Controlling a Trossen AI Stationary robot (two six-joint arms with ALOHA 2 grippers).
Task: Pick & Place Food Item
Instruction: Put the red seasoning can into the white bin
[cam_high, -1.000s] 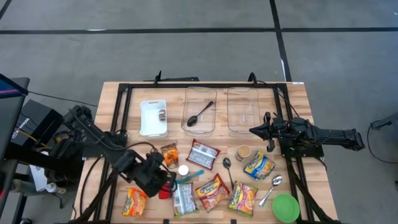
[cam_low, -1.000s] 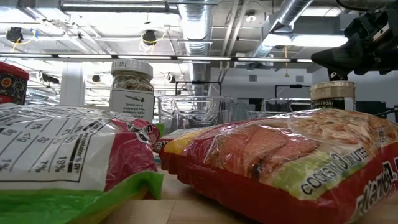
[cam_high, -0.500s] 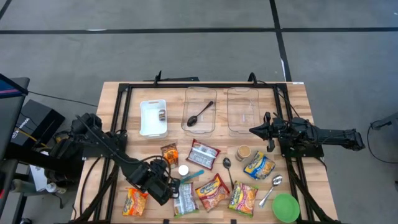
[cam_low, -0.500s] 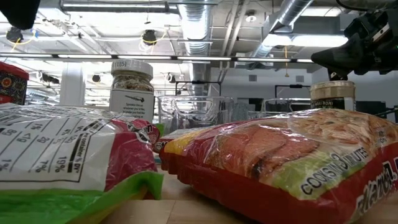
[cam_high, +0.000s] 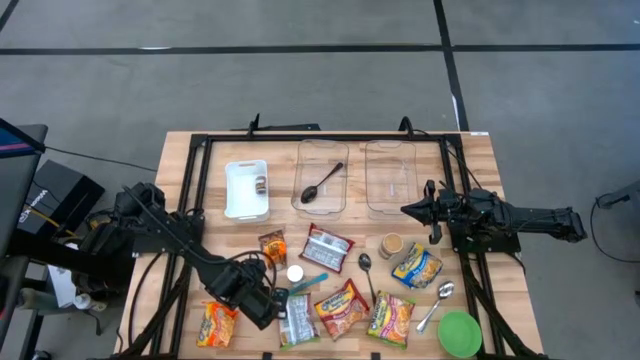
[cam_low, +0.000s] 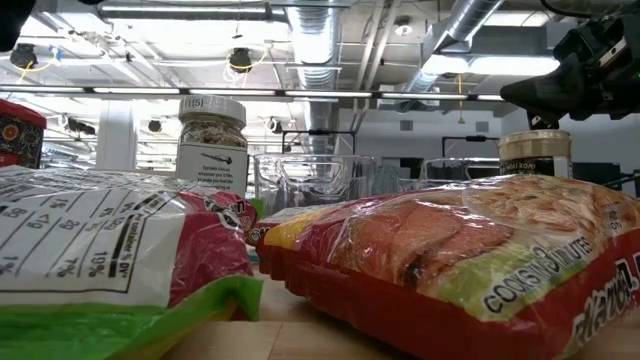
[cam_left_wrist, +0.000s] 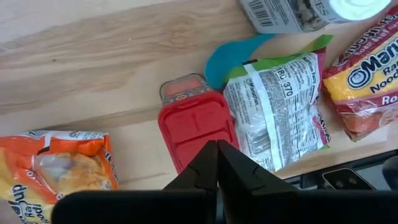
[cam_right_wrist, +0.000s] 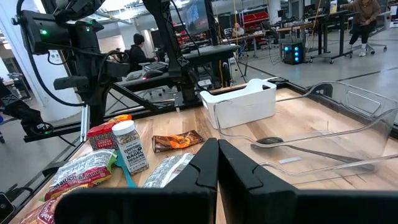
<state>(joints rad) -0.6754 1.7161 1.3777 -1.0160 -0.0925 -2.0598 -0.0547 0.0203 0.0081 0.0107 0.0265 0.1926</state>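
Hovering low over the near edge of the wooden table (cam_high: 180, 170), the left gripper (cam_left_wrist: 217, 152) has its two dark fingers pressed together with nothing between them. Directly beneath and just ahead of its tips lies a small red lidded container (cam_left_wrist: 194, 127), flat on the wood, its long axis running roughly along the line the fingers point. Beyond the red container's far end sits a teal scoop-like utensil (cam_left_wrist: 231, 53). Just to one side of the red container, touching or very nearly so, is a noodle packet (cam_left_wrist: 278, 109) lying with its nutrition label up, and on the other side, a little apart, an orange ramen packet (cam_left_wrist: 59, 165).

The red container is probably the item in question, though the task names no particular food, so that is a guess. In the overhead view it is mostly hidden under the left wrist (only the surrounding packets show clearly).

The left arm is plainly the nearer one. The right gripper (cam_right_wrist: 217, 158), also closed and empty, waits well away across the table beside the clear trays (cam_high: 322, 175), with the white bin (cam_high: 246, 188) farther along.

To grasp, the left fingers would need to part first and straddle the container's narrower width.
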